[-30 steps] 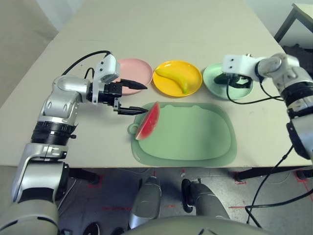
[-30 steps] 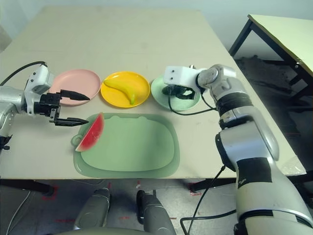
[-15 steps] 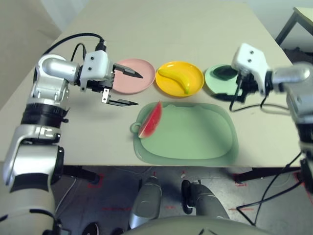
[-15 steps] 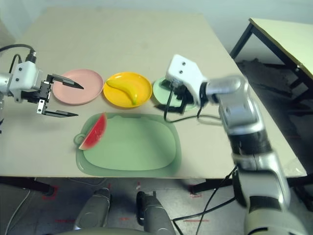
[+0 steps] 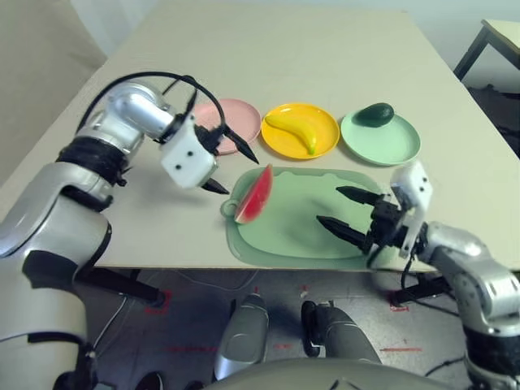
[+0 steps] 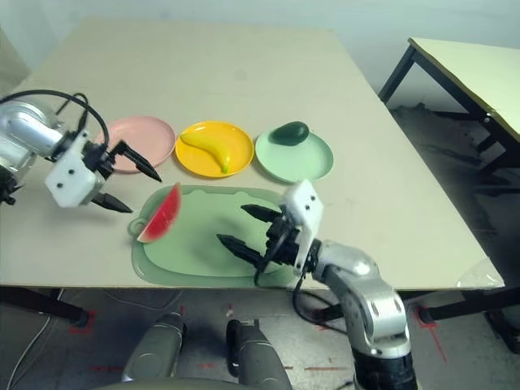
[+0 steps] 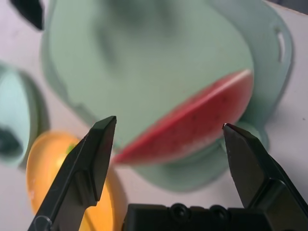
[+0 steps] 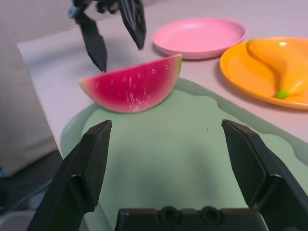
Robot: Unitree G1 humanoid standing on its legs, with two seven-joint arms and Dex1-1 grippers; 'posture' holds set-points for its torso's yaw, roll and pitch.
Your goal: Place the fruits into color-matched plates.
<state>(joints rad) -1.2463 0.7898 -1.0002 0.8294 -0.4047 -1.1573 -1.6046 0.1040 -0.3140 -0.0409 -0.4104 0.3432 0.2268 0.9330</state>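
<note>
A red watermelon wedge (image 5: 253, 195) stands on its green rind at the left end of the pale green cutting board (image 5: 305, 231). My left gripper (image 5: 240, 175) is open just left of the wedge, fingertips pointing at it without touching. The wedge (image 7: 192, 122) shows beyond its two fingers. Over the board's right front part hovers my right gripper (image 5: 329, 205), open and empty, aimed at the wedge (image 8: 132, 86). The yellow banana (image 5: 292, 131) lies in the yellow plate (image 5: 325, 145). In the mint green plate (image 5: 390, 146) sits the dark avocado (image 5: 374, 114). The pink plate (image 5: 244, 118) holds nothing.
The three plates stand in a row behind the cutting board. A black cable (image 5: 138, 81) loops over my left arm above the table's left side. Bare tabletop (image 5: 284, 49) stretches behind the plates. A second table's corner (image 6: 463, 65) stands off to the right.
My right gripper has pulled back from the mint green plate to the board's front right, leaving the avocado there. My left gripper lifted away, then swung back beside the wedge. The camera shifted.
</note>
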